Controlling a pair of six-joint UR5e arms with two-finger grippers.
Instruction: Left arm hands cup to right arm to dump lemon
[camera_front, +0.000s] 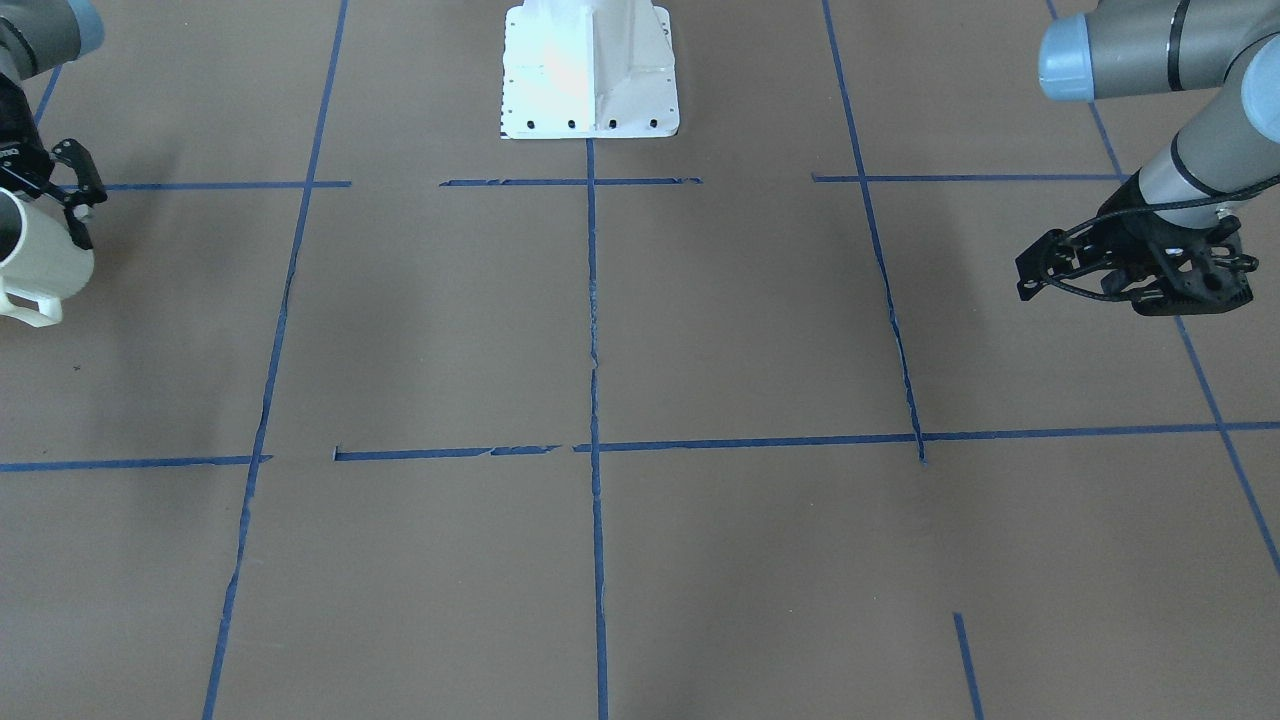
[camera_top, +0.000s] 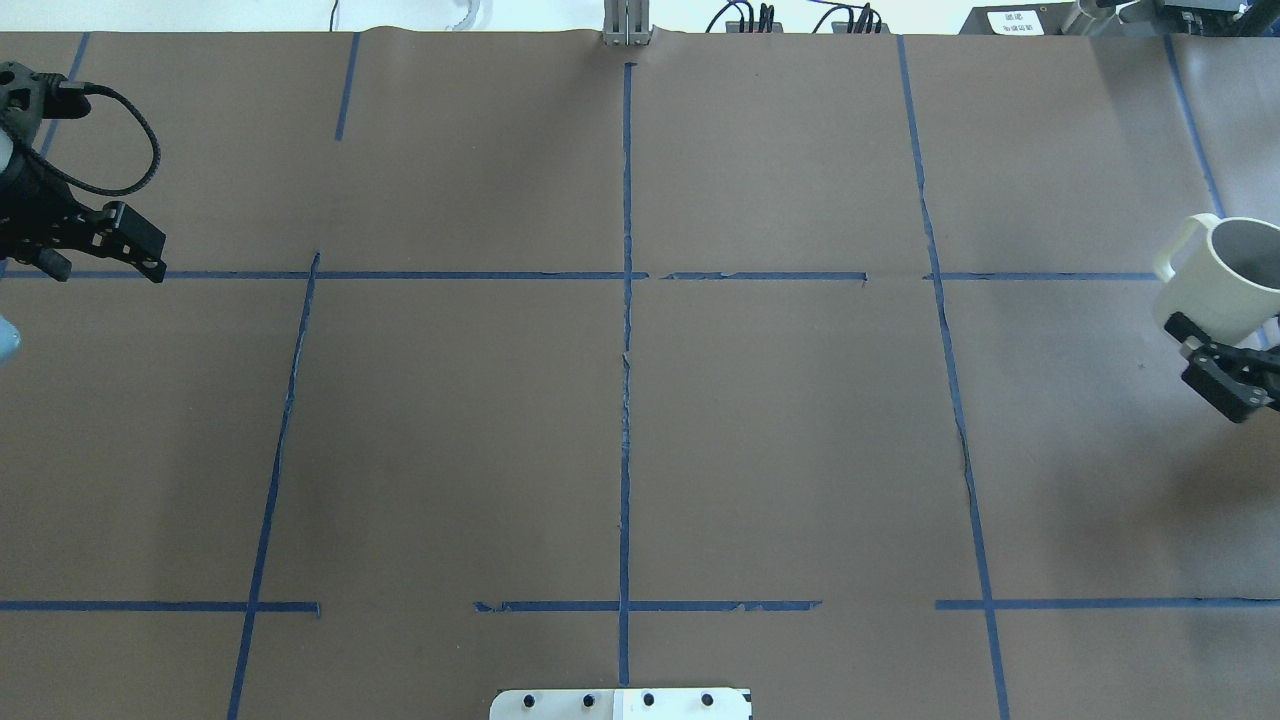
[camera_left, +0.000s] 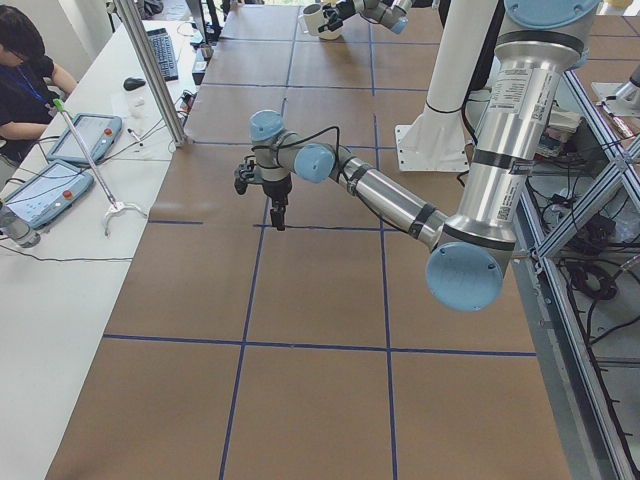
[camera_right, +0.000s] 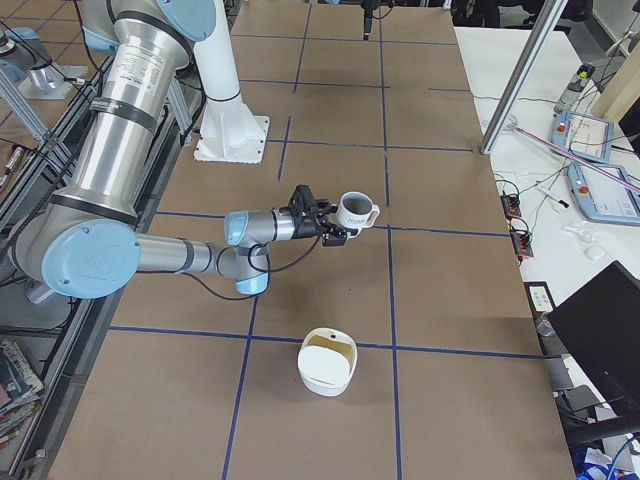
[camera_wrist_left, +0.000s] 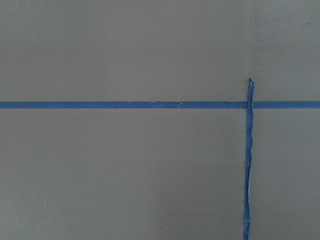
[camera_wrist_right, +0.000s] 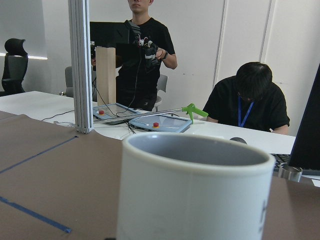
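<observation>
The white cup (camera_top: 1215, 270) with its grey inside hangs upright above the table at the robot's far right, its handle pointing away from the robot. My right gripper (camera_top: 1215, 345) is shut on its side wall. The cup also shows in the front view (camera_front: 40, 262), the right side view (camera_right: 355, 209) and close up in the right wrist view (camera_wrist_right: 195, 190). No lemon shows in the part of the cup's inside that I see. My left gripper (camera_top: 95, 262) is open and empty, pointing down over the table's far left, and also shows in the front view (camera_front: 1135, 285).
A white bowl (camera_right: 327, 362) with a pale tan inside stands on the table near the right end, below and in front of the cup. The white robot base (camera_front: 590, 70) is at mid table. Operators, tablets and a metal post (camera_right: 520, 80) line the far side.
</observation>
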